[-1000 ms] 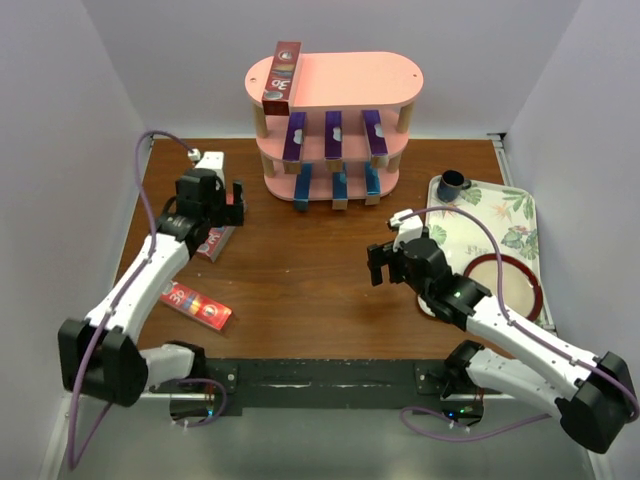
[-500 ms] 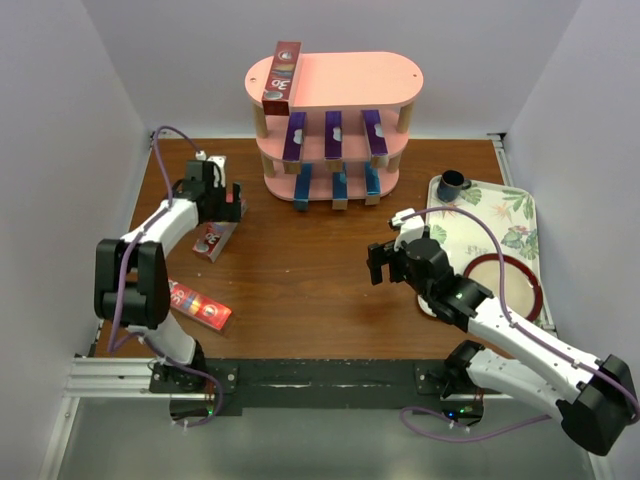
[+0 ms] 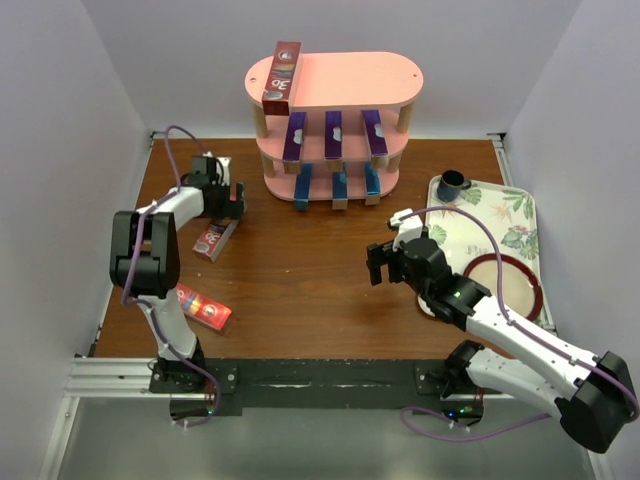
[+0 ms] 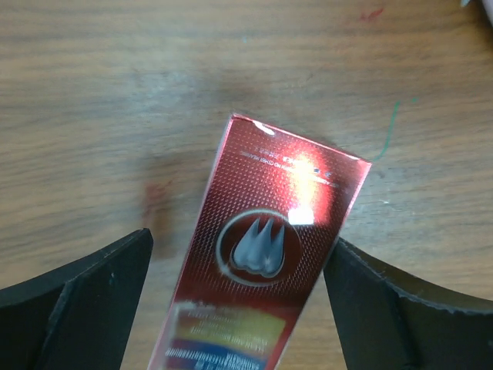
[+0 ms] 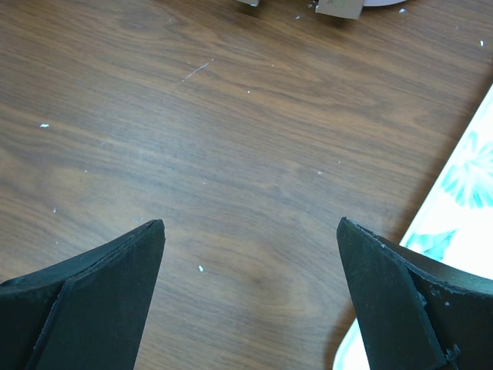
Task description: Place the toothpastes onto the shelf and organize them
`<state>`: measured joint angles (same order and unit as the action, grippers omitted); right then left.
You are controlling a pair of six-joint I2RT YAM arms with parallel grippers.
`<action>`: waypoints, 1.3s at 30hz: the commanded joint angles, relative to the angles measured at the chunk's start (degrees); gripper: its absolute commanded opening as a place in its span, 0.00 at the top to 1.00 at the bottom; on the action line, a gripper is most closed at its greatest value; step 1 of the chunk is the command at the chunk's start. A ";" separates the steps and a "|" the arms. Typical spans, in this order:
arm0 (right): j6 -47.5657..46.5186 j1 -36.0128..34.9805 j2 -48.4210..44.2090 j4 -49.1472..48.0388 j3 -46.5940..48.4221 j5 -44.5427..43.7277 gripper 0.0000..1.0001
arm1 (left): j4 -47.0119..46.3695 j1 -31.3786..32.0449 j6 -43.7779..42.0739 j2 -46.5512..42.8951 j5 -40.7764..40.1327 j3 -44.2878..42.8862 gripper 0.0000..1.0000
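The pink shelf stands at the far edge of the desk, and everything else lies nearer the arms than it does. One red carton sits on the left end of its top board and overhangs the front rim. Three purple cartons lie side by side on the middle board and three blue cartons on the bottom one, their ends poking past the front edges. To the shelf's front left, the left claw hangs over a second red carton lying flat and askew on the wood. Its jaws are apart, one on each side. Bare desk shows along the carton's left edge, while the right finger meets its right edge in view; whether they touch I cannot tell. A third red carton lies farther from the shelf, near the desk's front-left edge. The right claw, jaws wide apart and empty, hovers over bare wood well in front of the shelf. A floral tray to the shelf's front right carries a mug and a red-rimmed plate.
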<state>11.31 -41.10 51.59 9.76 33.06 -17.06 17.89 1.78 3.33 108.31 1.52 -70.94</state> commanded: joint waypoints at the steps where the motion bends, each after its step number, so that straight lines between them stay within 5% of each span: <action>1: 0.03 0.23 -0.27 -2.20 -0.01 -0.78 0.01 | -0.14 -0.38 0.44 1.20 2.78 -2.36 0.12; 6: -0.15 0.23 0.17 -2.38 -0.01 0.27 0.01 | 1.35 -0.29 3.42 0.68 0.60 -1.92 0.35; 10: -1.28 0.23 -0.62 -2.64 -0.10 1.49 0.02 | 3.03 -0.29 7.12 -2.83 -1.16 -0.35 0.63; 16: -1.38 0.14 -0.44 -1.68 1.30 7.91 0.02 | 5.14 -0.29 15.46 -12.85 -3.97 3.87 0.75; 24: 6.25 -3.19 1.31 -7.99 2.54 16.44 0.02 | 5.14 -0.03 31.62 -27.77 -1.78 14.39 0.76; 31: 16.87 -18.11 16.66 -23.49 6.93 8.53 0.02 | 0.67 3.21 48.22 -43.50 0.76 26.18 0.79; 39: 24.19 -23.32 26.18 -36.03 10.97 6.78 0.02 | 0.13 8.50 55.55 -48.98 0.77 28.75 0.80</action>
<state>29.69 -63.26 76.34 -15.20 40.25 -7.53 22.50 8.43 52.27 61.76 1.37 -42.52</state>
